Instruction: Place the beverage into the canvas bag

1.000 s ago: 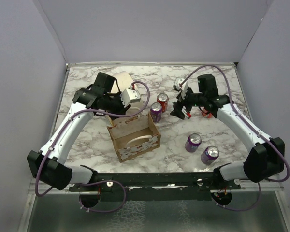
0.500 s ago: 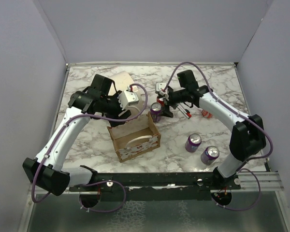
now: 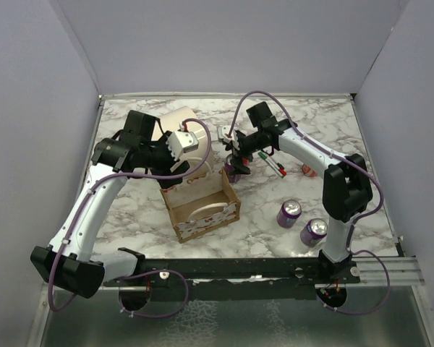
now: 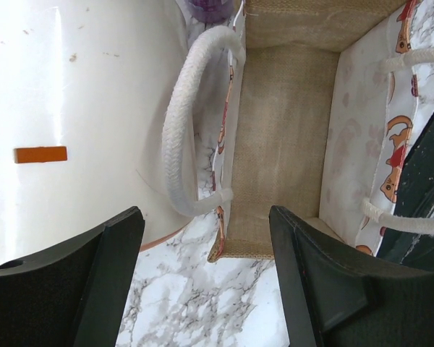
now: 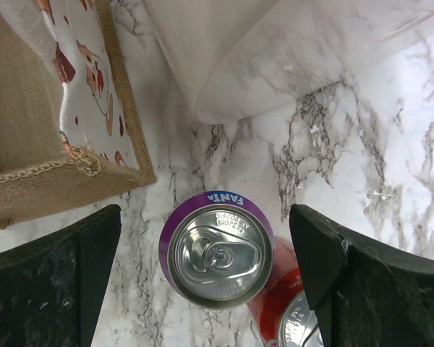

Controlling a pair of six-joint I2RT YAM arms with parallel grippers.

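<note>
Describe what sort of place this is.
Probably a lab test booth: plain grey walls box in a marble-print table, two robot arms bolted at its near edge, soda cans and a bag set out.

White grey-veined marble tabletop (image 3: 130, 217), plain pale lavender walls (image 3: 224, 43) on three sides, soft even light

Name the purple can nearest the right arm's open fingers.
The purple can beside the canvas bag's corner, framed between the right fingers; the other two purple cans stand together nearer the table's front edge.
</note>
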